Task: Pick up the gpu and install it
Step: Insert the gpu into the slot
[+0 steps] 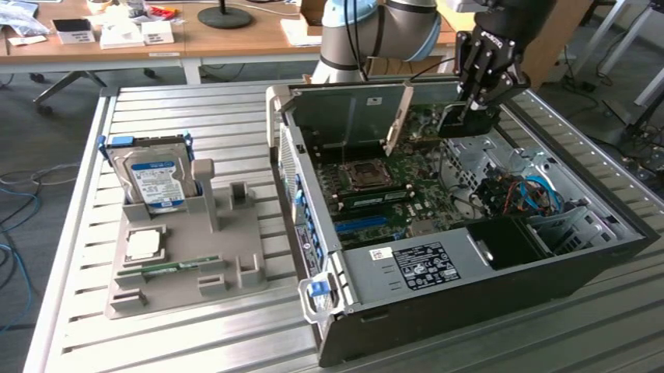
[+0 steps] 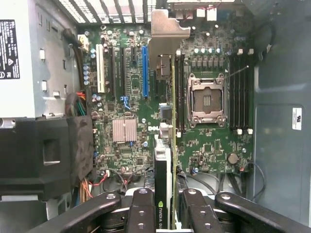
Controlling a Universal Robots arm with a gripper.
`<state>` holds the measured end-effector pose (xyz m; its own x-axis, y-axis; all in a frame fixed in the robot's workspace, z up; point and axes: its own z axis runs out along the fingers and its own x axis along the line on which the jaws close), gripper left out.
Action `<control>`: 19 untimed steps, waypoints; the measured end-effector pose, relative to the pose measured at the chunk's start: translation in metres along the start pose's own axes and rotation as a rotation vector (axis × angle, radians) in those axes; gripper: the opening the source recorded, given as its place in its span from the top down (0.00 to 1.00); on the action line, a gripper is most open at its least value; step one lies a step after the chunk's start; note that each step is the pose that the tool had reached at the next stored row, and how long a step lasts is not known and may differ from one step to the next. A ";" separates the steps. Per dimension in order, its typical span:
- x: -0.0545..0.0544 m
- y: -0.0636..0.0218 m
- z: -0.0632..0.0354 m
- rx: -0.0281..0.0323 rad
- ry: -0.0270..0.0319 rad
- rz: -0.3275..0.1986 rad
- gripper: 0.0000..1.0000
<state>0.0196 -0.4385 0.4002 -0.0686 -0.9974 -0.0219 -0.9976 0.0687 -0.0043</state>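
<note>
Closest to the wrist camera, your gripper has its black jaws clamped on the gpu, which runs away from the lens edge-on, with its dark cooler on one face and green board on the other. By size, the open computer case lies on its side on the slatted desk, and the motherboard covers its floor. The card is inside the case over that board, and you cannot tell whether it touches. Its silver bracket faces the case's rear wall. The long blue slot looks the likely seat, yet the card's line falls beside it, toward the processor socket. You would do well to square the card along that slot, hold it upright, and press evenly so the bracket meets its rear opening.
</note>
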 end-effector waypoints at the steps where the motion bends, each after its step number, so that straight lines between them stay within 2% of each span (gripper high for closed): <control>1: 0.000 0.0002 0.0000 0.0002 0.0000 0.007 0.73; 12: 0.003 0.0087 0.0121 0.0005 0.0000 0.012 0.73; 19: 0.003 0.0089 0.0128 0.0005 0.0000 0.012 0.73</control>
<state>0.0106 -0.4405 0.3874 -0.0809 -0.9965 -0.0219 -0.9967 0.0810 -0.0044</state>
